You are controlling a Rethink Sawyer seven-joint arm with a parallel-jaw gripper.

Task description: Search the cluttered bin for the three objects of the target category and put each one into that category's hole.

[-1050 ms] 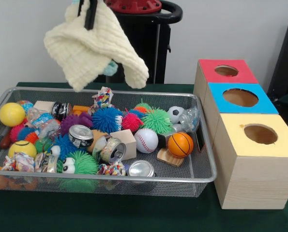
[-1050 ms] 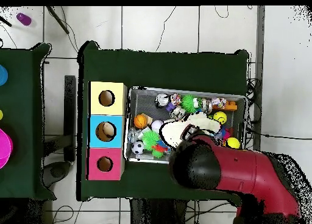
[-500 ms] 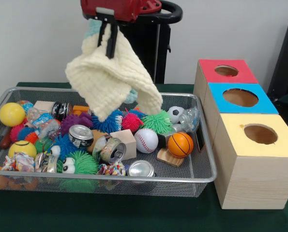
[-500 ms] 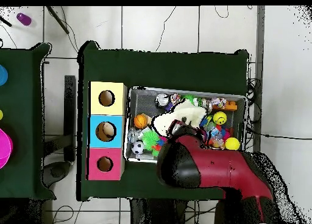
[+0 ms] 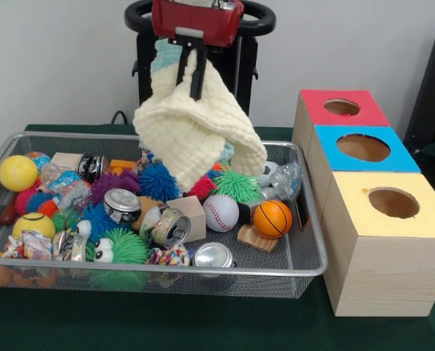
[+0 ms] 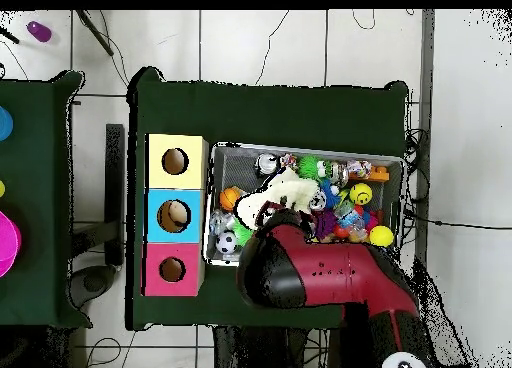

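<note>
Front view: the black-fingered gripper (image 5: pixel 190 73), clamped on a cream knitted cloth (image 5: pixel 195 131), has carried it toward the coloured hole boxes (image 5: pixel 363 183), hiding some toys behind it.

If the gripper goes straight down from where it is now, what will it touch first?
Holding the cream cloth, the gripper would probably press it first onto the spiky balls; depth is unclear.

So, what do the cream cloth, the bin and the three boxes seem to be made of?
The cream cloth, hanging from the gripper, looks like soft knitted or woven fabric: ribbed texture, limp folds. The bin seems to be silver wire mesh, see-through. The boxes look like pale, matte wood, with visible grain and painted tops.
</note>
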